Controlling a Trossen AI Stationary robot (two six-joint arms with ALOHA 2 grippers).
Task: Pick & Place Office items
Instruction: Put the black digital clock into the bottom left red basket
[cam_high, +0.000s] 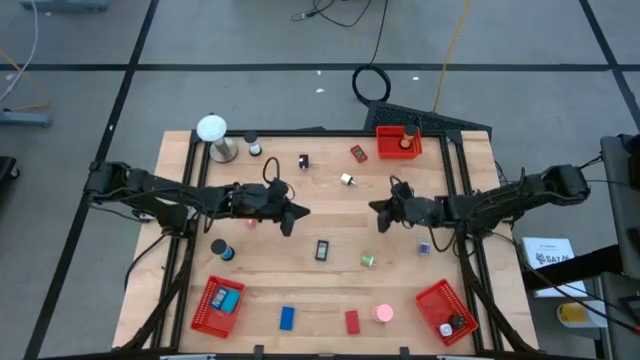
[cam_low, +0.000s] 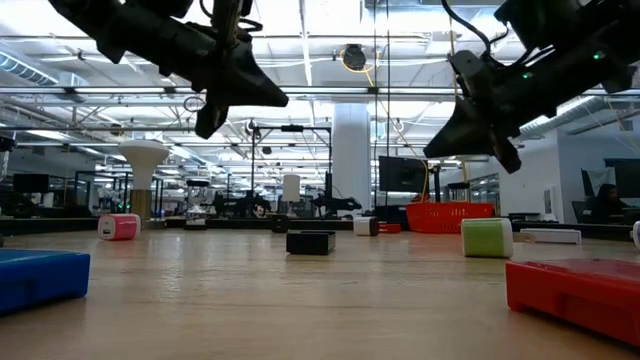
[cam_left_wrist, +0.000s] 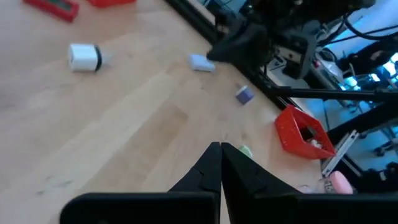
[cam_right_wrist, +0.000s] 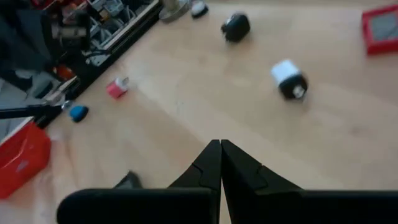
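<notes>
From above, the left gripper (cam_high: 301, 212) and right gripper (cam_high: 375, 209) hover mid-surface, facing each other; office items such as the black block (cam_high: 322, 250) lie scattered on the wooden surface (cam_high: 300, 290). At table height, both hang clear above it. Each wrist view shows its fingers closed, empty. Descending closed would likely knock a piece aside; the arms could collide.

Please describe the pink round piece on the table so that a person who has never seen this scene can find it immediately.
Start at the red basket in the table's near right corner, seen from above. Just to its left, along the near edge, lies the pink round piece. Its neighbours there, a red block and a blue block, are rectangular; it alone is pink and round.
</notes>
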